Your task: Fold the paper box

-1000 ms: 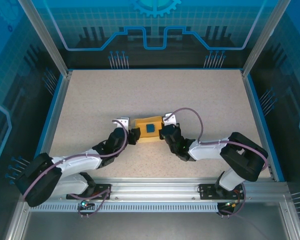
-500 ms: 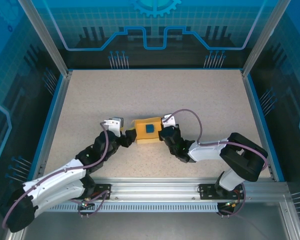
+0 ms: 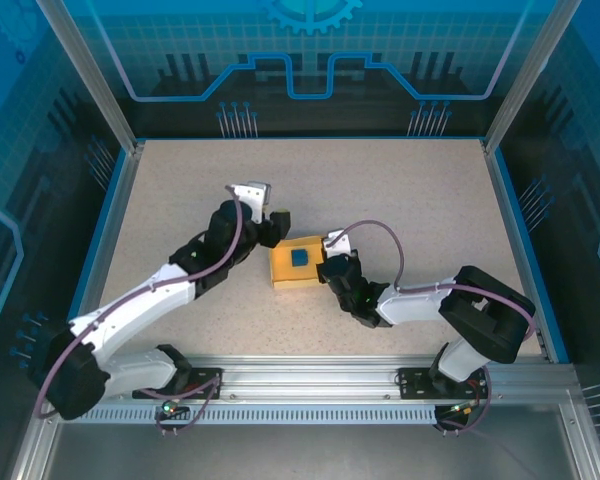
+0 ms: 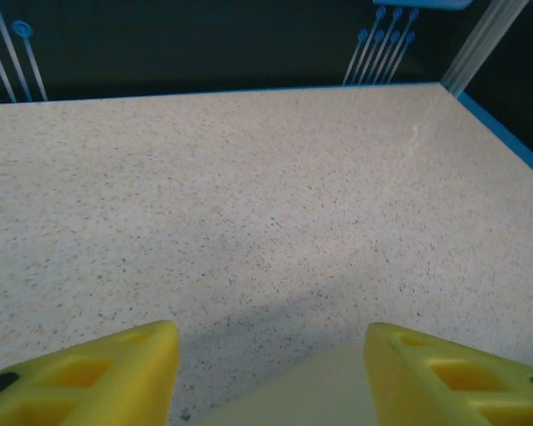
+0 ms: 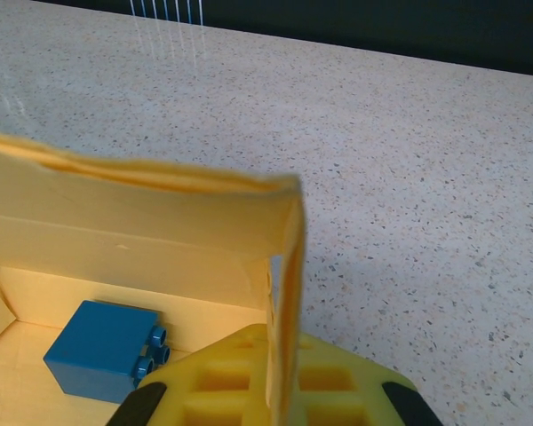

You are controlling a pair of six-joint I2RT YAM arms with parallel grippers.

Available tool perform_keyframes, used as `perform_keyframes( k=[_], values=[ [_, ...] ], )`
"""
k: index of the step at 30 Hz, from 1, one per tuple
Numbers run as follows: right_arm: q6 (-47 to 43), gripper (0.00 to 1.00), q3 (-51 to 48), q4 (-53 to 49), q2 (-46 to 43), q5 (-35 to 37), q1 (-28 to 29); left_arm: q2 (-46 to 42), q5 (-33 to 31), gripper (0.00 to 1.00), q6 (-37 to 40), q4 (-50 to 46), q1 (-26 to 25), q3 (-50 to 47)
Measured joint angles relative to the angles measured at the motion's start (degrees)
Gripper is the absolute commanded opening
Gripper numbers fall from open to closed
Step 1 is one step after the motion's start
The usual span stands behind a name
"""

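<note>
Speckled table (image 3: 400, 190): left gripper (image 3: 277, 223) just pulled back from the paper box (image 3: 285, 273) mid-table. Its jaws are approx half open w/ nothing in them, so that side's prob done. Right gripper (image 3: 326, 266) still pinched tight on the box's right wall. Inside: blue cube (image 3: 300, 257), top not closed yet.

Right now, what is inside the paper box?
A small blue block lies on the floor of the paper box. In the right wrist view, the right gripper, clamped on one wall, hides the floor corner beside it.
</note>
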Motion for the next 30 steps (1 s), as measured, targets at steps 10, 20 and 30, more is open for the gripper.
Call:
perform_keyframes(
  k=[10,20,30],
  values=[
    [-0.22,0.02,-0.85,1.64,0.22,1.01,0.63,11.74,9.68,0.42,0.17,-5.97,1.33,7.15],
    [-0.22,0.02,-1.60,2.95,0.35,2.12,1.07,13.81,14.93,0.36,-0.02,-7.30,1.31,7.34],
    [-0.22,0.04,-2.03,3.32,0.35,3.15,1.64,13.81,17.31,0.34,-0.48,-6.43,0.72,4.61]
  ],
)
